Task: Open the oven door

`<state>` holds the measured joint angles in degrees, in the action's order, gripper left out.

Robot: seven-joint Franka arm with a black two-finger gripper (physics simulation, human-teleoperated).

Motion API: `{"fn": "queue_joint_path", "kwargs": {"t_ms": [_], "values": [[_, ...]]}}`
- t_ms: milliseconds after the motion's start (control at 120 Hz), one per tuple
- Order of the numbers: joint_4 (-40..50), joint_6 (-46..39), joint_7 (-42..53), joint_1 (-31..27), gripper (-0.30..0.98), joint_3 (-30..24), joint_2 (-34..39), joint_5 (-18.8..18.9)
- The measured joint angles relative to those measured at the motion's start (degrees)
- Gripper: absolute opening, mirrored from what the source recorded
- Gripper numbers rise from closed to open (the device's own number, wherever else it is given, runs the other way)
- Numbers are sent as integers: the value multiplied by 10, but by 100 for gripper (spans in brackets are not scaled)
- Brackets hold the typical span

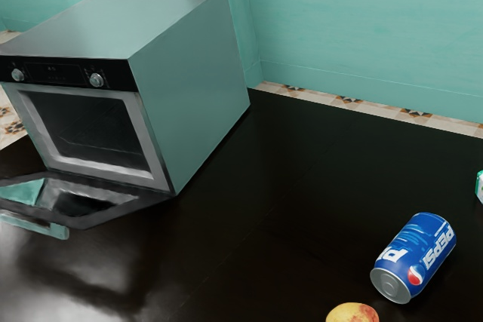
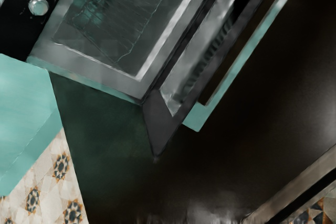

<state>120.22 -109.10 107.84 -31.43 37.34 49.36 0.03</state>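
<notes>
The grey-green oven (image 1: 189, 88) stands at the exterior view's left, its front facing the lower left. Its door (image 1: 124, 205) is folded down to near level over the dark table, and the dark cavity (image 1: 90, 130) shows behind the frame. A pale green handle (image 1: 38, 225) runs along the door's outer edge. In the wrist view the door (image 2: 163, 124) stands out from the oven front (image 2: 89, 64), with the handle (image 2: 239, 61) beyond it. Whether my gripper touches the door cannot be seen.
On the table (image 1: 249, 239), a blue Pepsi can (image 1: 415, 258) lies on its side at the exterior view's lower right. A yellow-red fruit (image 1: 352, 313) sits at the bottom edge, and part of a white-green object (image 1: 480, 186) at the right edge. A wall (image 1: 362, 28) rises behind.
</notes>
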Motion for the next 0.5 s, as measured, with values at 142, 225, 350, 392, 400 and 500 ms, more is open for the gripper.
{"fn": "queue_joint_path", "kwargs": {"t_ms": [142,225,350,392,400,500], "values": [[-484,160,-67,-40,68,-357,-261,-121],[-550,214,-188,-33,68,-572,-442,-102],[-557,253,-356,42,68,-648,-592,-39],[-555,262,-405,20,68,-651,-613,-30],[-555,263,-414,16,68,-652,-615,-28],[-553,278,-518,4,68,-656,-626,-11]]}}
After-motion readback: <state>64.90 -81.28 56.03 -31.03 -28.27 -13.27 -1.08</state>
